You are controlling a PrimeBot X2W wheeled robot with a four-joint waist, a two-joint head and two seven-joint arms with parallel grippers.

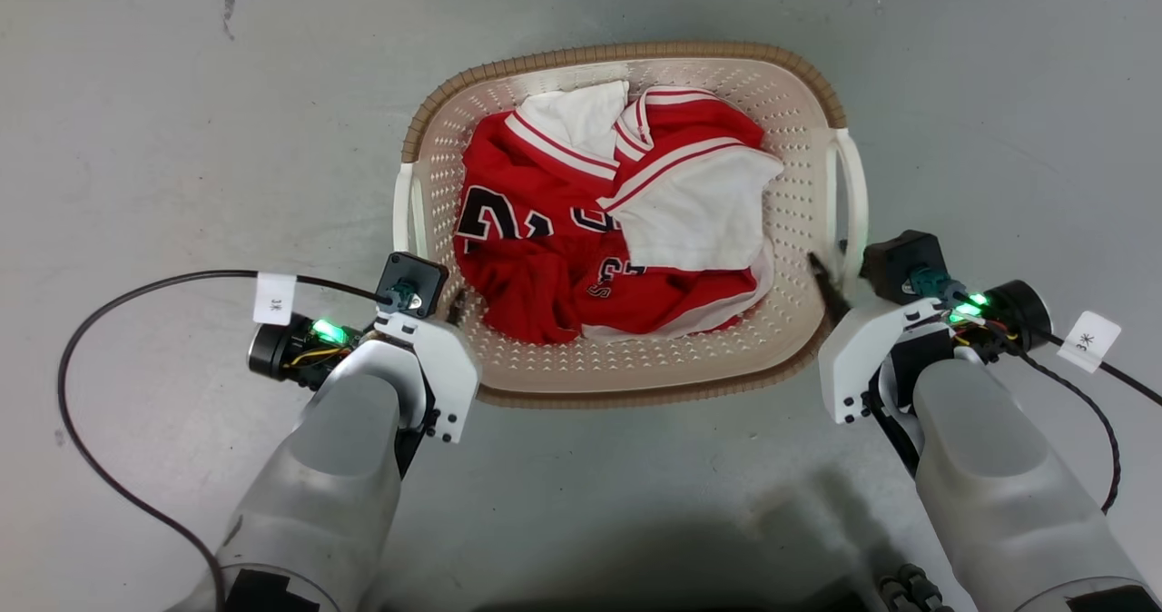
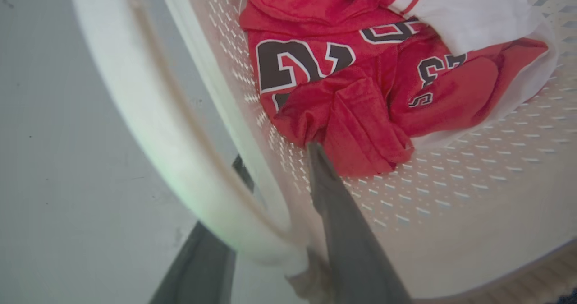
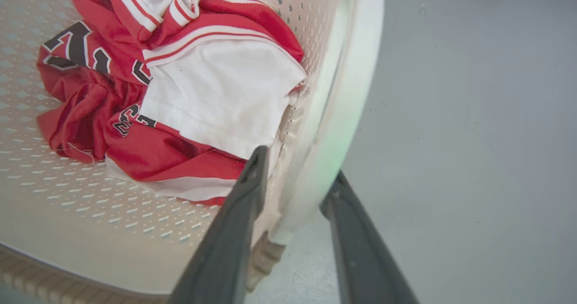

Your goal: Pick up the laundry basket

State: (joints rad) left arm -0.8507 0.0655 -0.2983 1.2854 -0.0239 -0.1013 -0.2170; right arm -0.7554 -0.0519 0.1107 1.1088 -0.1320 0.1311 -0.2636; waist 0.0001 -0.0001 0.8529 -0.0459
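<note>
Laundry basket (image 1: 635, 54): jersey (image 1: 536, 258) numerals creased, possibly "2". Left gripper (image 2: 275, 155) and right gripper (image 3: 298, 163) straddle its handles (image 1: 856, 194), jaws parted.

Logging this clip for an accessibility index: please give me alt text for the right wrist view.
The right end effector straddles the side of the basket, one finger inside the wall, one outside the white handle; whether it grips is unclear. A crumpled red-and-white jersey lies in the basket, on a grey floor.
</note>
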